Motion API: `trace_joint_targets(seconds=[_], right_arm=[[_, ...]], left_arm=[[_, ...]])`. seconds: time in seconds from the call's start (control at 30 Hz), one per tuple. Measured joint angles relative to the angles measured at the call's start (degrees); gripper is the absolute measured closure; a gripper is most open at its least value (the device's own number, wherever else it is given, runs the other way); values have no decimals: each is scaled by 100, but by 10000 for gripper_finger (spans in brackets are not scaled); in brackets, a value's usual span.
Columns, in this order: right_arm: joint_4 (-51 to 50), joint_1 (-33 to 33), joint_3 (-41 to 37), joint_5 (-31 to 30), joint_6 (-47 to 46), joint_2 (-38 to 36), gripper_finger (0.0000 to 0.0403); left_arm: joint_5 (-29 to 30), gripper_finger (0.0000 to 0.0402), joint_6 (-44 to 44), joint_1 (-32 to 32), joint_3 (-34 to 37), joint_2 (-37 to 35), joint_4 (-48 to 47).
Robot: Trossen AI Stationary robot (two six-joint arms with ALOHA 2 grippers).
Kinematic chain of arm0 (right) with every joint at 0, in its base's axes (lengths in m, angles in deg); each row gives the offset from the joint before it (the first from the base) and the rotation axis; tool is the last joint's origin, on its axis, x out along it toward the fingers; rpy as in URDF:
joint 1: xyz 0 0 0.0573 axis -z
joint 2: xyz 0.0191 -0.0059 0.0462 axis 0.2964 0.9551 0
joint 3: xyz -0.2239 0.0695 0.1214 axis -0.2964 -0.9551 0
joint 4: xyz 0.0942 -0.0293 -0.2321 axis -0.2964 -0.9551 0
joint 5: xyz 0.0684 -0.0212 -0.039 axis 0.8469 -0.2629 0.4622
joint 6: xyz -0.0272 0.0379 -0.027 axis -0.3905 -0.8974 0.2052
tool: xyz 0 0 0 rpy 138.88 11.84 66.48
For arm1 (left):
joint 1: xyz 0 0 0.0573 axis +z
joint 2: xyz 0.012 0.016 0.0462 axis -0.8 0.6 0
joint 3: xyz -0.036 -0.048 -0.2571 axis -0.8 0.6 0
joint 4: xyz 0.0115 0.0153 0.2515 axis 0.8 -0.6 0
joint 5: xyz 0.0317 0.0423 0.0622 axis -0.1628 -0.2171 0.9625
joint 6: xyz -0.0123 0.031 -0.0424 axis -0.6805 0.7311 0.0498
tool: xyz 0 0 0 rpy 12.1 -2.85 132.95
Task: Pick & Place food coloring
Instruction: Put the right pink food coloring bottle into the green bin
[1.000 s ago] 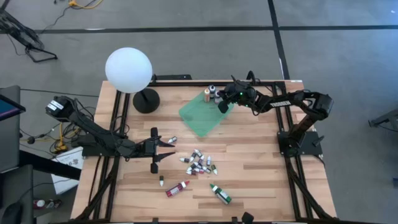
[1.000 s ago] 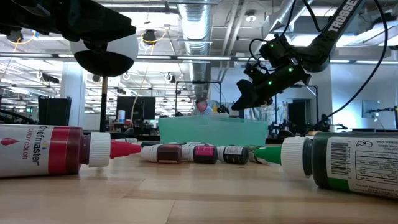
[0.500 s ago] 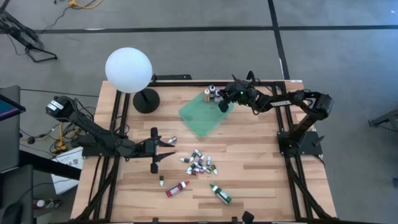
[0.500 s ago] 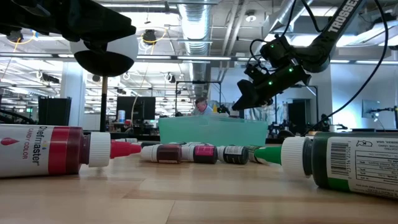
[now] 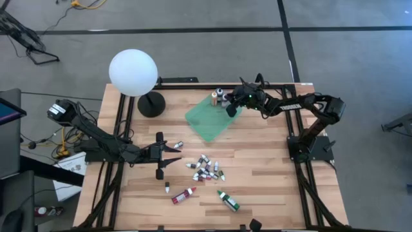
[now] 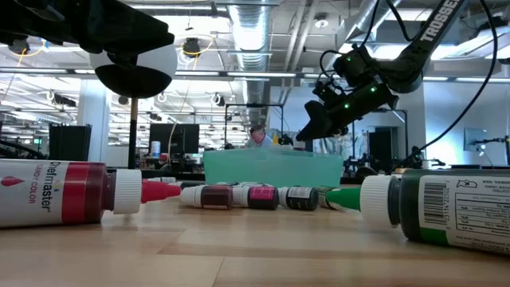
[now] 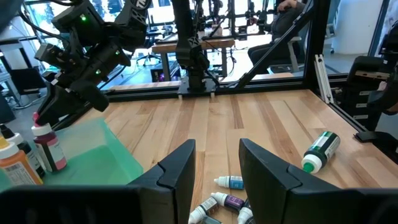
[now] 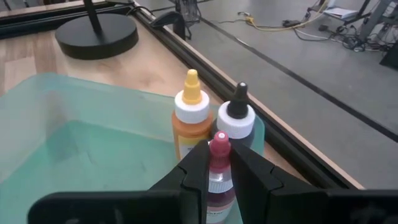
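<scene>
A small red-capped food coloring bottle (image 8: pixel 219 163) stands upright in the far corner of the green tray (image 5: pixel 209 120). Beside it stand an orange bottle (image 8: pixel 190 119) and a dark-capped one (image 8: pixel 237 118). My right gripper (image 8: pixel 221 171) is closed around the red-capped bottle. More food coloring bottles (image 5: pixel 206 171) lie in a loose pile at mid-table. A large red one (image 5: pixel 185 194) and a green one (image 5: pixel 228 201) lie nearer the front edge. My left gripper (image 5: pixel 172 154) waits open and level, left of the pile, with nothing between its fingers. My right gripper has the red-capped bottle's cap between its two fingers. The fingers slant down from the table's right side. The bottle is upright and its base (image 7: pixel 55 163) rests in the green tray.
A lamp with a white globe (image 5: pixel 133 72) and a black round base (image 5: pixel 151 104) stands at the far left of the table. One small bottle (image 5: pixel 178 145) lies close to my left gripper's fingers. Bare wood lies to the right of the pile.
</scene>
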Motion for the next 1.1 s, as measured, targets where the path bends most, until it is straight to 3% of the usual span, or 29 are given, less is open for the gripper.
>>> trace_joint_targets(seconds=[0.47,0.8,1.1], right_arm=[[-7,24,0,5,2,0,350],[-163,60,0,-131,0,0,313],[-162,101,0,-140,-2,0,307]], left_arm=[[-12,283,-24,0,0,0,0],[-8,283,-26,1,0,0,0],[3,283,-26,1,0,0,0]])
